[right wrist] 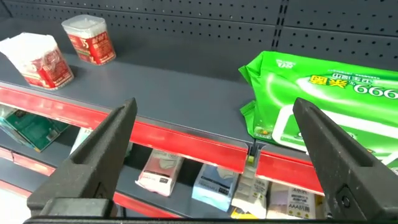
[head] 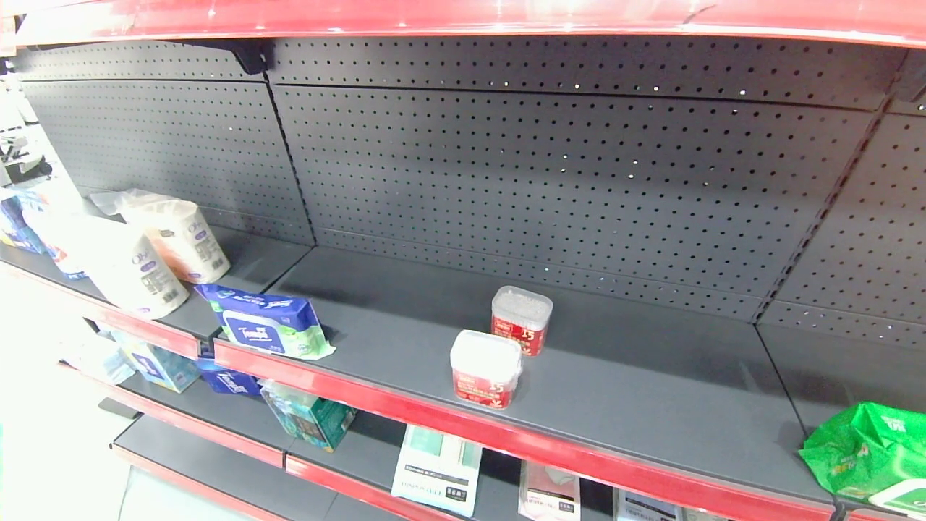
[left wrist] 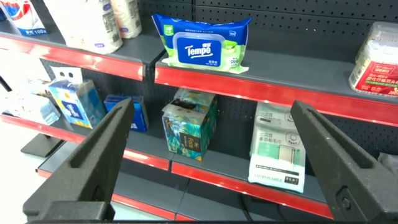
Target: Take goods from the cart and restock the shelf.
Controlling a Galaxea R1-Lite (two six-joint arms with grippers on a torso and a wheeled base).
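Left pincer (left wrist: 211, 107): fingers spread wide, nothing held and nothing touched. It is held in front of the lower shelf (left wrist: 205, 169), about level with a teal box (left wrist: 189, 124) and a white-and-green pack (left wrist: 278, 149) that stand there side by side. Right pincer (right wrist: 214, 107): likewise spread wide and empty, held just before the red front edge of the main shelf (head: 615, 376) and below its board. Counted on the main shelf: two red tubs, one blue wipes pack, one green wipes pack, two white rolls. The front tub (head: 485, 369) is set close to the front edge, upright, with a white lid. The rear tub (head: 521, 320) is set just behind it and slightly toward the robot's right, upright, the two near but apart. The blue wipes pack (head: 268, 322) is propped at the front edge where two shelf boards meet, above the left pincer and apart from it. The green wipes pack (head: 868, 449) is laid at the front edge toward the robot's right, near the right pincer but not touched by it. The white rolls (head: 134, 271) are stood on the left board, one behind the other. Further packs at the far left cannot be told apart.
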